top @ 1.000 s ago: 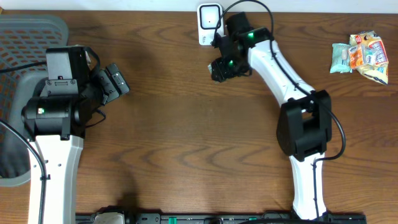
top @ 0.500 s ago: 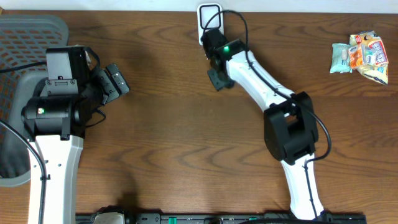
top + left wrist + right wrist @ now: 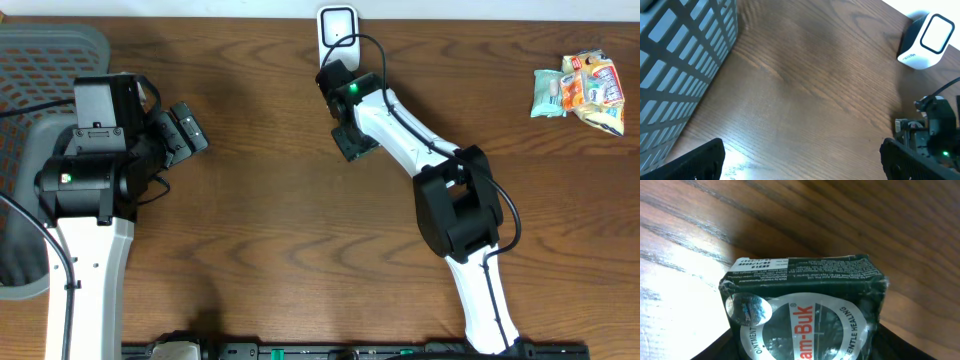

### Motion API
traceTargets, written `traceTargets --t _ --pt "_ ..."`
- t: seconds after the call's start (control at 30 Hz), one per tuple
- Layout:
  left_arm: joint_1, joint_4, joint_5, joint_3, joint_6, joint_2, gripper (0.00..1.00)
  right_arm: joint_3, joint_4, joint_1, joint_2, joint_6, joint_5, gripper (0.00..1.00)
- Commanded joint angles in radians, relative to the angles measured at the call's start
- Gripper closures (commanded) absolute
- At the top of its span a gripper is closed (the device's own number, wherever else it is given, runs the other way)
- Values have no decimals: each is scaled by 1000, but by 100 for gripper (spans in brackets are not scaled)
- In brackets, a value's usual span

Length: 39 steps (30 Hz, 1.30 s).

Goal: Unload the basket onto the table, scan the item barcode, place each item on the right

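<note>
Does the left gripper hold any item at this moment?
No, the left wrist view shows the left gripper open, with only the bare wooden table between its fingers.

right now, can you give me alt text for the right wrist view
A dark green cardboard box with a round silver label reading "am-Buk" fills the lower middle of the frame, close to the camera. Behind it lies a brown wooden table with bright glare at left.
</note>
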State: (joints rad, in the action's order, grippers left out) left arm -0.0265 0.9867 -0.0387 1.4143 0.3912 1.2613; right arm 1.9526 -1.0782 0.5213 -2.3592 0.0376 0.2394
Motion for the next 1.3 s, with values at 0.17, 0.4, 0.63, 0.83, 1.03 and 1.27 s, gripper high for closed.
traceTargets --t 0.17,0.4,0.63,0.83,1.03,1.27 --pt "-6 0 10 9 -13 -1 2 149 -114 10 8 26 12 9" --pt "-6 0 10 9 -13 -1 2 173 -148 8 8 189 -221 1" --pt "-6 0 9 9 -13 -1 2 173 -87 8 8 269 -378 18" --pt "-6 0 10 9 -13 -1 2 173 51 -10 8 509 -273 58" --pt "-6 0 10 9 -13 -1 2 131 196 -9 6 572 -224 91" --pt "-6 0 10 9 -13 -1 2 8 263 -1 2 659 -35 99"
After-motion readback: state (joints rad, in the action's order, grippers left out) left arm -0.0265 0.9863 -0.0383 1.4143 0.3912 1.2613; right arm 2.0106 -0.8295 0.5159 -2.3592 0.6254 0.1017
